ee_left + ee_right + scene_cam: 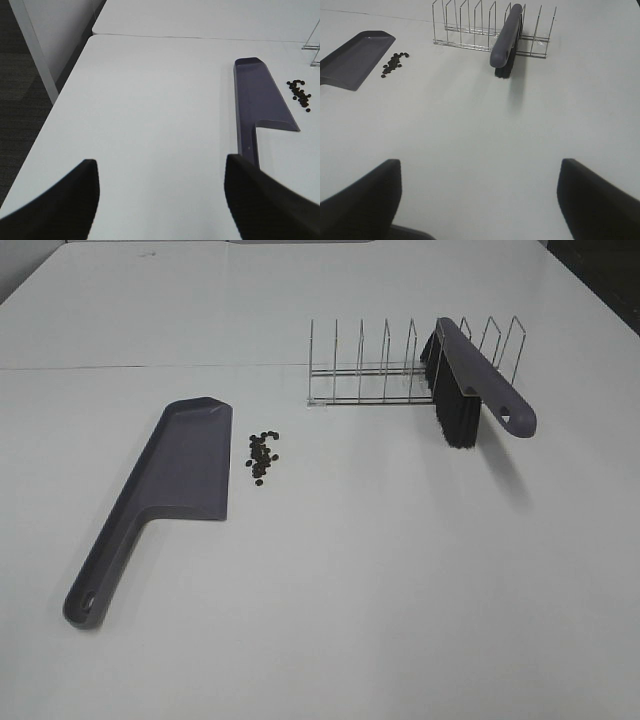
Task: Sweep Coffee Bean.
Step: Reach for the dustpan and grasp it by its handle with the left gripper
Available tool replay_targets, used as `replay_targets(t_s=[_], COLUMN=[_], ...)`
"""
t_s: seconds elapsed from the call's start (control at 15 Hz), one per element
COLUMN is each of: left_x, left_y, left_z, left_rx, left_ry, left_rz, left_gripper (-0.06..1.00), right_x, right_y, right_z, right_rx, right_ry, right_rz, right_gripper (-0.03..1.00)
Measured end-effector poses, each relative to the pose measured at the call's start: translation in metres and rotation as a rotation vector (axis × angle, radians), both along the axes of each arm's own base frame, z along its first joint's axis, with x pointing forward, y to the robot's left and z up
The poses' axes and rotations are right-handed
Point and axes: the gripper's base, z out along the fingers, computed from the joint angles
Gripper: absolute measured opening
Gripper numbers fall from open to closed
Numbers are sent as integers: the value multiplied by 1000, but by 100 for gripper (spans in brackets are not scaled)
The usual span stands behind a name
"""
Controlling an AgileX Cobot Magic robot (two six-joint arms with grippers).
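1. My left gripper (160, 170): jaws spread wide, nothing held, hanging above bare table (400, 600).
2. My right gripper (480, 165): same, jaws far apart, nothing in them.
3. Coffee beans (262, 457): a small loose dark cluster, left of centre in the high view. They sit just beside the right edge of the dustpan (180, 480), with a thin gap between.
4. The dustpan is grey-purple and lies flat at the left of the frame. Its handle runs to the lower left and has a hang hole at the end.
5. Wire rack (370, 370): upper centre, a row of upright dividers. Its left end is up and right of the beans, apart from them.
6. Brush (480, 370): grey-purple, propped in the rack toward its right end. Black bristles point down, and the handle sticks out toward the lower right, past the rack's front.
7. Surface: matte white tabletop. A seam (150, 367) crosses the upper part where a second white top joins.
8. Room: the left wrist view shows dark carpet (20, 110) and a pale post (35, 55) past the table edge.
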Motion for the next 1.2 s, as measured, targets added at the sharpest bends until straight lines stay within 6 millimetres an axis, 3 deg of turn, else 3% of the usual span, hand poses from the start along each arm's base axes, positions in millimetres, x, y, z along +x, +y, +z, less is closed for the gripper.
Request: replay_targets(t_s=[1.2], left_x=[0], left_y=[0], left_z=[0], left_rx=[0], left_ry=[0], left_rz=[0], left_gripper=[67], right_x=[0], right_y=[0], right_z=[0], right_rx=[0], right_ry=[0], right_rz=[0], right_gripper=[75])
